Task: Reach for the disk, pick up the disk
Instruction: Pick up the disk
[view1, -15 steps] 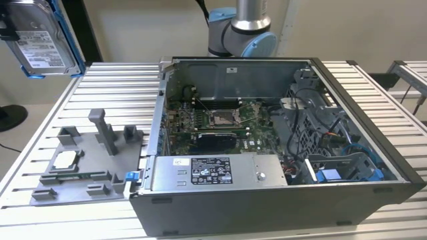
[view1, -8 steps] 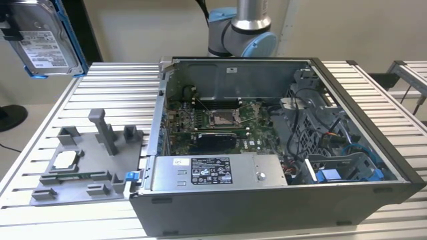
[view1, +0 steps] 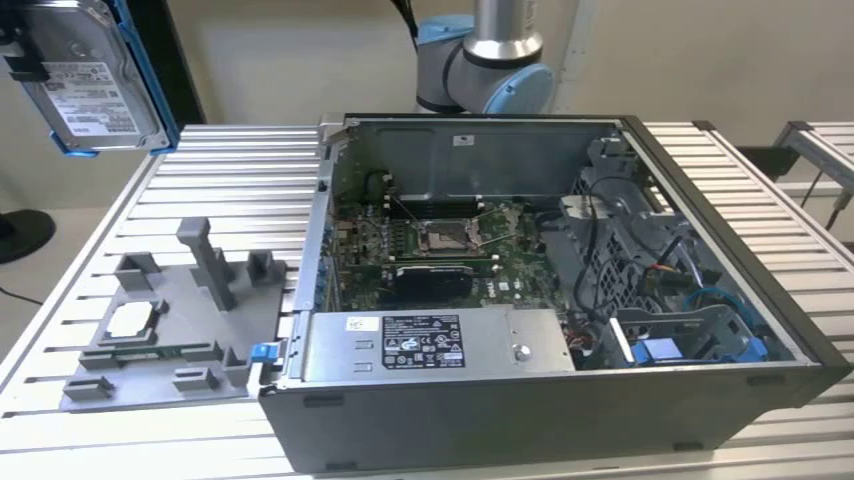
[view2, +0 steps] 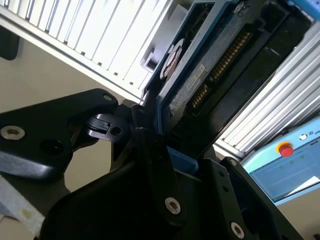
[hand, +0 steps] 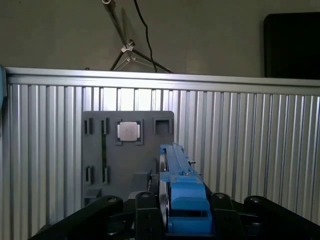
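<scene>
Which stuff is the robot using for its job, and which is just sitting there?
For the job: the disk, up in the air; the gripper, shut on it.
Just lying about: the open computer case; the grey metal box inside it; the grey holder plate; the small chip on that plate.

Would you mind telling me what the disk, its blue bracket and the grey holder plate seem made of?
The disk: bare silver metal, judging by its dull sheen, with a white paper-like label. The blue bracket: likely moulded plastic, matte and evenly coloured. The grey holder plate: probably matte plastic, though the look leaves that open.
</scene>
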